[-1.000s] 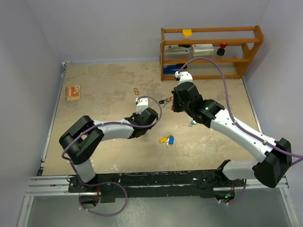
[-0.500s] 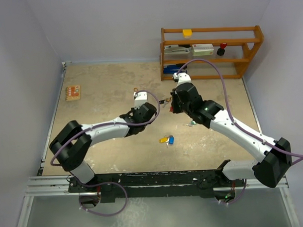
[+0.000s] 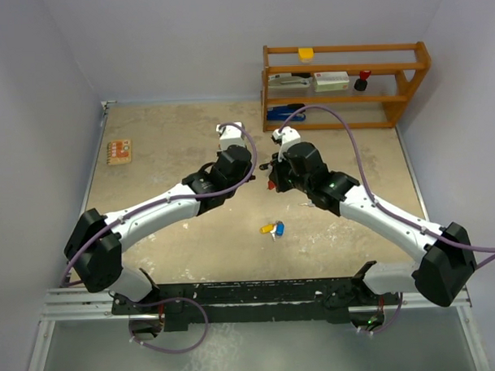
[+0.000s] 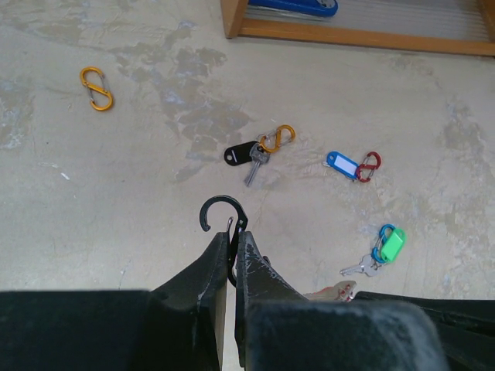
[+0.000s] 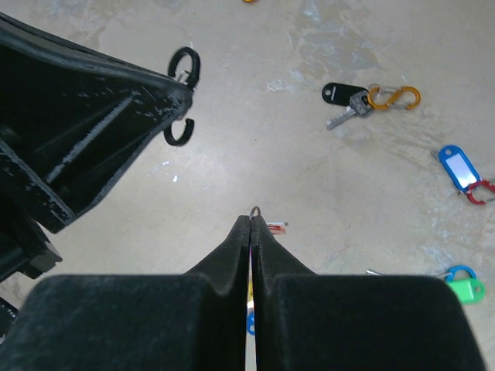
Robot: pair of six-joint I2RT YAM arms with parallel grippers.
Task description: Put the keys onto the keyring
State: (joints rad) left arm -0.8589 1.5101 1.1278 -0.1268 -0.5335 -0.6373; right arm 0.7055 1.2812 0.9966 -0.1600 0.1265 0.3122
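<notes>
My left arm has swung forward to meet my right. Left claw [image 4: 230, 239] pinches a black clip [image 4: 204, 213], long axis pointing away. Right claw [image 5: 253, 224], just right of it, grips what looks like a red key [image 5: 275, 227] by its ring. Other keys [image 4: 241, 154] lie on the table [image 4: 93, 201] beyond.

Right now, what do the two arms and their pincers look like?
Both the left arm and right arm have white links with black joints, each trailed by a purple cable. The left pincer and right pincer have matte black fingers tapering to narrow tips.
</notes>
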